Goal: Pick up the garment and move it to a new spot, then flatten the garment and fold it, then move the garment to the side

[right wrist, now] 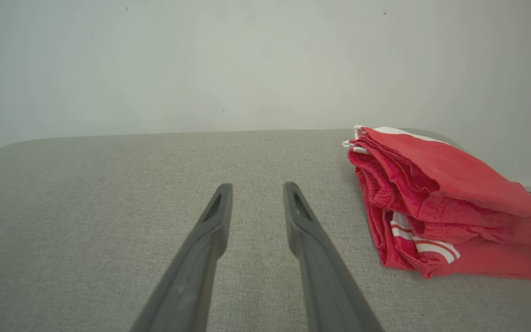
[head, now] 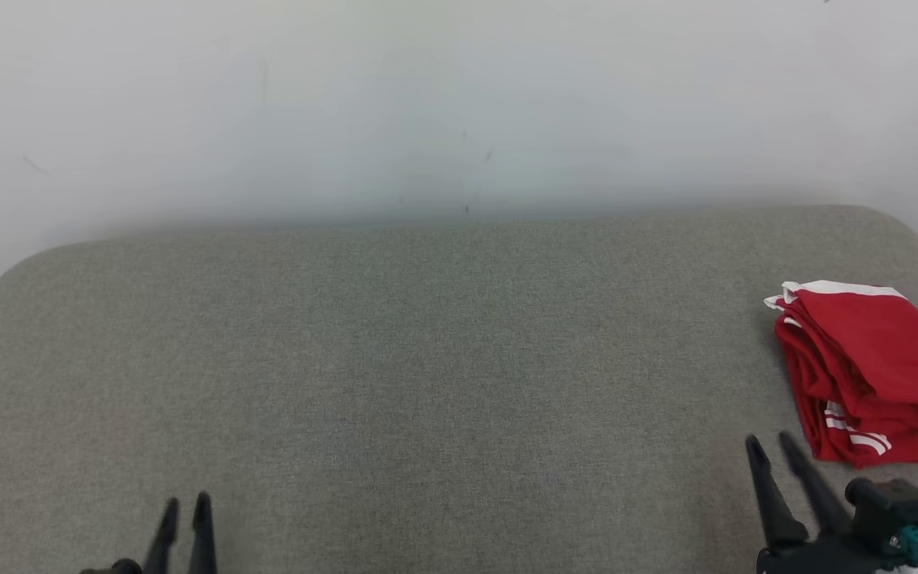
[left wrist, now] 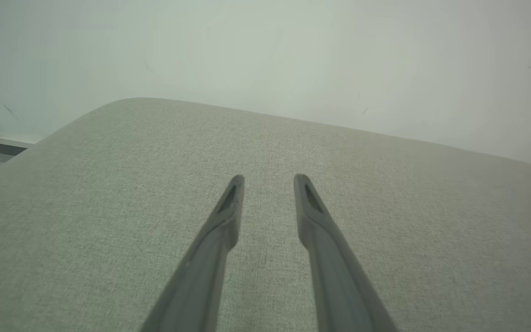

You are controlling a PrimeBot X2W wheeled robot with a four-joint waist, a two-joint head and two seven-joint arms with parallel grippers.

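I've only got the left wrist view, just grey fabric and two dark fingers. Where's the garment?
Observer: The folded red garment with white stripes lies at the far right of the grey fabric surface, partly cut off by the head view's right edge.
Operator: Is anything holding it?
Observer: No. The right gripper is open, just left of the garment's near corner and not touching it.
Operator: Flat or bunched?
Observer: The right wrist view shows it stacked in several loose layers, not spread flat.
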